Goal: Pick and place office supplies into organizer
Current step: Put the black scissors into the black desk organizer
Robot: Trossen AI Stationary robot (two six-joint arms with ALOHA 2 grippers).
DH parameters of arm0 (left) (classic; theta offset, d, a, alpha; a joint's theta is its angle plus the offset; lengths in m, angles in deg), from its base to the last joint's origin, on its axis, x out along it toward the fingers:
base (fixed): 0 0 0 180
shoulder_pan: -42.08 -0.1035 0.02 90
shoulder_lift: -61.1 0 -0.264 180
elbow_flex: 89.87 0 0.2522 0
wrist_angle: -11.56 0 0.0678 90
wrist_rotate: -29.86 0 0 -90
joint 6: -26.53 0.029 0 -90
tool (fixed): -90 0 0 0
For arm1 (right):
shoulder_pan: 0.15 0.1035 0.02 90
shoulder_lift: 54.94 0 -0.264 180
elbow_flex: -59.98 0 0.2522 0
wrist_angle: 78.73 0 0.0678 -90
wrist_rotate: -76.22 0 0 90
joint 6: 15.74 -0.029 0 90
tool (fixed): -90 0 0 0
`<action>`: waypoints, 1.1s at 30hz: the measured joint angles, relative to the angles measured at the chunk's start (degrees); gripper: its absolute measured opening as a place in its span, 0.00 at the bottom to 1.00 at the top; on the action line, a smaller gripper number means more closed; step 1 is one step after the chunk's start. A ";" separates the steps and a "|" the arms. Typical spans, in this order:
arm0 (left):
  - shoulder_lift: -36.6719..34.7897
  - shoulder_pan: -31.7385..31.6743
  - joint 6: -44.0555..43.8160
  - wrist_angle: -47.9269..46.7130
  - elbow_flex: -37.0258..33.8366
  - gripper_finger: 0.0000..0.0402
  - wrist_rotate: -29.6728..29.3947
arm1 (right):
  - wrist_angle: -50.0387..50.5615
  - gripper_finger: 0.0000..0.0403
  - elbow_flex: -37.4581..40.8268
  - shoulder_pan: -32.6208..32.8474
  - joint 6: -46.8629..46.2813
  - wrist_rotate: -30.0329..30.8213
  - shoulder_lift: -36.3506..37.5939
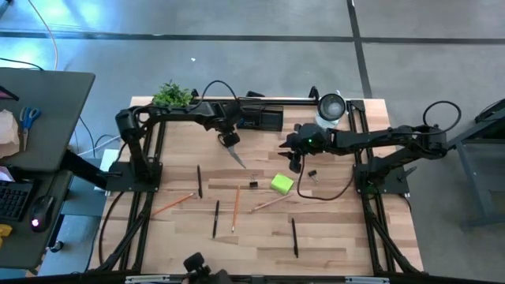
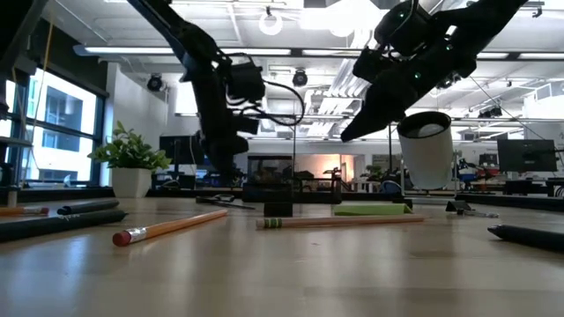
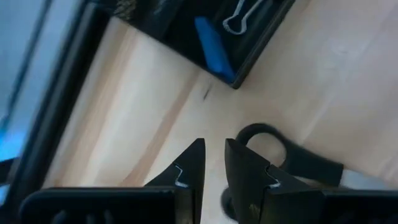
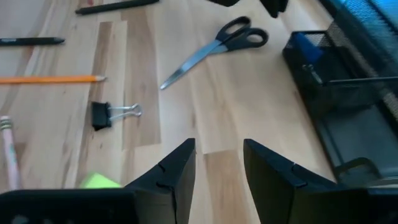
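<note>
The black-handled scissors (image 1: pixel 236 155) lie flat on the table, handles toward the organizer (image 1: pixel 267 118), a black tray at the far edge. In it lie a blue eraser (image 3: pixel 212 48) and a binder clip (image 3: pixel 245 15). My left gripper (image 3: pixel 213 149) hangs just over the scissors' handle loops (image 3: pixel 273 149), fingers only narrowly apart, nothing between them. My right gripper (image 4: pixel 219 149) hovers open to the right of the scissors, above bare wood, near the lime-green sticky-note pad (image 1: pixel 282 184).
Binder clips (image 1: pixel 253 184) (image 1: pixel 312 175), black pens (image 1: pixel 200 181) (image 1: pixel 215 218) (image 1: pixel 294 237) and pencils (image 1: pixel 173 203) (image 1: pixel 235 207) (image 1: pixel 272 203) lie scattered on the near half of the table. A white cup (image 1: pixel 331 106) and a potted plant (image 1: pixel 172 95) stand at the far edge.
</note>
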 joint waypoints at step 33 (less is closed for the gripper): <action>4.46 -1.32 -3.80 -1.70 -0.04 0.13 4.39 | -4.19 0.32 -0.02 5.99 -2.11 -3.13 0.00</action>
